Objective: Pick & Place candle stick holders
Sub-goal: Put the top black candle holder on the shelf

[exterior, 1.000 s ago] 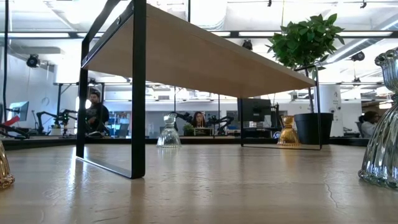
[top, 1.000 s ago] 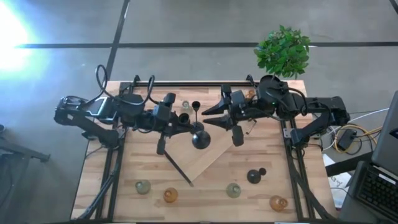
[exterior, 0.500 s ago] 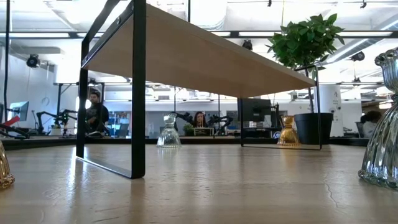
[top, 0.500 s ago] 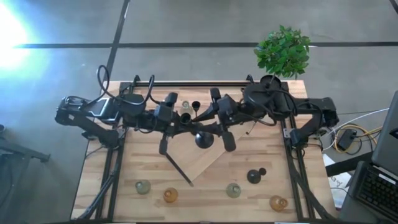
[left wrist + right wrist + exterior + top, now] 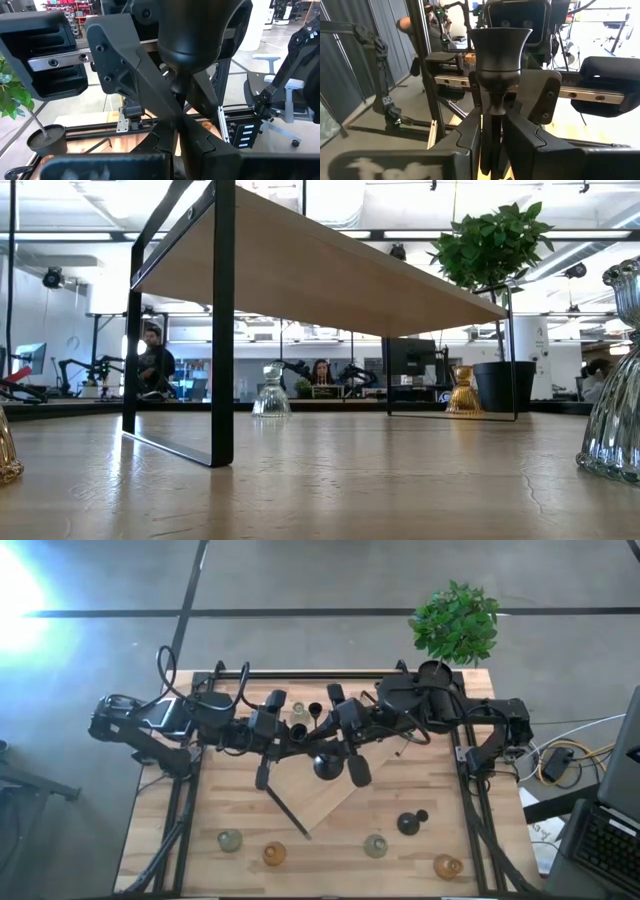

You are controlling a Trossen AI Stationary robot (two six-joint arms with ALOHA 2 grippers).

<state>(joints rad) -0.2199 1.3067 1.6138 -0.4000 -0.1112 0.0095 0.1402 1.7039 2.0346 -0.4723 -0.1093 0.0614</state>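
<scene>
A black candle stick holder with a round base [image 5: 327, 766] and a thin stem is held in the air over the middle of the table, upright. Its cup points up and its base down. My left gripper [image 5: 303, 746] comes from the left and my right gripper [image 5: 333, 740] from the right. The left one is shut on the stem; the right one is still closing. Another black holder [image 5: 410, 822] stands on the table at the near right. Several amber and pale green glass holders [image 5: 375, 845] stand on their wide bases along the near edge. My left gripper pinches the holder's thin stem [image 5: 178, 107] between its two fingers, coming level from the table's left, fingers across the stem. The holder is lifted clear and is upright. My right gripper is closing on the same stem [image 5: 492, 122] just below the cup, between its two fingers. It comes level from the table's right, across the stem and opposite my left gripper.
A low wooden shelf on black legs [image 5: 330, 802] stands turned on the table under the grippers; the low view looks under it [image 5: 300, 270]. A pale glass holder [image 5: 297, 720] stands far left of the grippers. A potted plant [image 5: 455, 625] is at the far right corner.
My right gripper has gone toward the table's left, up to the black holder that my left gripper keeps still in the air. Its fingers now stand on the stem. The holder has not moved.
</scene>
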